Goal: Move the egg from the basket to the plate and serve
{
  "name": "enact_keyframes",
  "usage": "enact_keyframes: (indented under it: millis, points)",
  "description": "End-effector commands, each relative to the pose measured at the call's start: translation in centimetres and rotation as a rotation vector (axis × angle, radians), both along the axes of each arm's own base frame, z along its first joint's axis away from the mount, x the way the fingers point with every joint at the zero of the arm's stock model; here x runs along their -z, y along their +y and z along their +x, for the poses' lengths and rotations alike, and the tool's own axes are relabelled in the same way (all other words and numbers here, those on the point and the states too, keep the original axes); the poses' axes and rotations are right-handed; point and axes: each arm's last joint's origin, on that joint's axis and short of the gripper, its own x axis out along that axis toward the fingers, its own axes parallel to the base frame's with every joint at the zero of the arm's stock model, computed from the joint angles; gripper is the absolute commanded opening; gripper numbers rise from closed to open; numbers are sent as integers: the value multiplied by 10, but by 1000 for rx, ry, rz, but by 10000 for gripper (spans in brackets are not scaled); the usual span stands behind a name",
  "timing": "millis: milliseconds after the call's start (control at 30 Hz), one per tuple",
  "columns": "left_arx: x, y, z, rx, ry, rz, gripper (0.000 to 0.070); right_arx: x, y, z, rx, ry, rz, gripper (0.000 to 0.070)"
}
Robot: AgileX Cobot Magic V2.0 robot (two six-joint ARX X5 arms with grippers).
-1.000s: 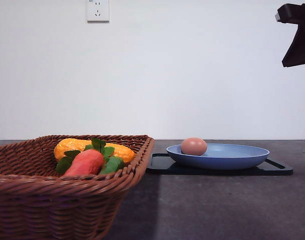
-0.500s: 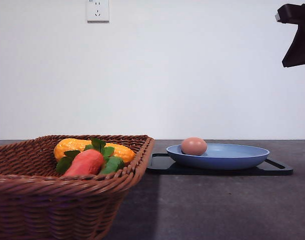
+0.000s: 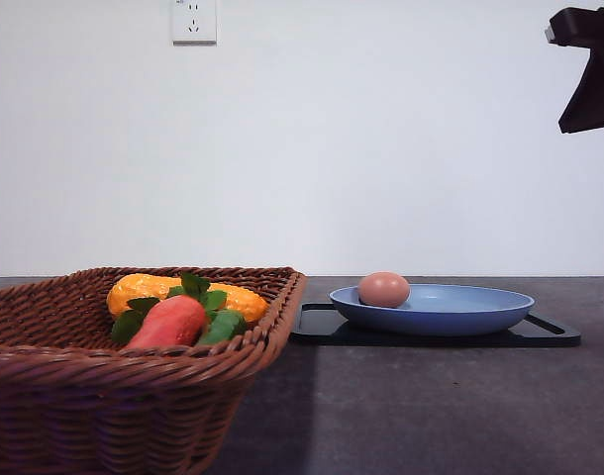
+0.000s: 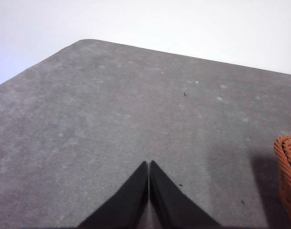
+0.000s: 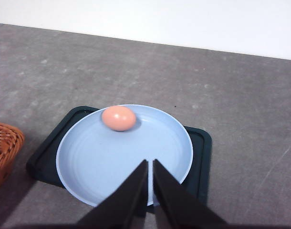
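Note:
The pinkish-brown egg [image 3: 384,289] [image 5: 119,118] lies on the left part of the blue plate [image 3: 460,309] [image 5: 112,167], which rests on a flat black tray [image 3: 550,332] [image 5: 202,143]. The woven brown basket [image 3: 45,381] [image 5: 3,143] stands at the front left of the table. My right gripper [image 5: 150,162] hangs shut high up, short of the plate, holding nothing; part of the right arm [image 3: 589,69] shows high at the right. My left gripper [image 4: 149,163] is shut over bare grey table, with the basket's rim [image 4: 288,167] off to one side.
In the basket lie a yellow corn cob [image 3: 153,290] and an orange-red carrot with green leaves [image 3: 173,319]. A white wall with a socket [image 3: 194,20] stands behind the table. Grey tabletop [image 3: 431,406] stretches in front of the tray.

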Motion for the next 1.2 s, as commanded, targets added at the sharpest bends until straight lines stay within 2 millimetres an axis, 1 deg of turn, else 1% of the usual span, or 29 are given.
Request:
enact_keyframes:
  millis: [0,233,367,467,567,733,833,1000,1167]
  points:
    - [10,0,1,3,30,-6,0,-3,1,1,3,-12,15,0]
    - [10,0,1,3,30,-6,0,-5,1,-1,2,-18,17,0]
    - [10,0,1,3,30,-6,0,-14,-12,-13,67,-127,-96,0]
    - [10,0,1,3,30,-6,0,-11,-25,-23,105,-204,-158,0]
    - [10,0,1,3,30,-6,0,2,-38,-35,117,-264,-130,0]
    - [10,0,1,3,30,-6,0,33,-53,-49,127,-311,-64,0]
    - [10,0,1,3,30,-6,0,49,-57,-53,131,-317,-45,0]
    - [10,0,1,3,30,-6,0,71,-59,-55,145,-294,6,0]
    - [10,0,1,3,30,-6,0,80,-59,-57,145,-229,5,0]
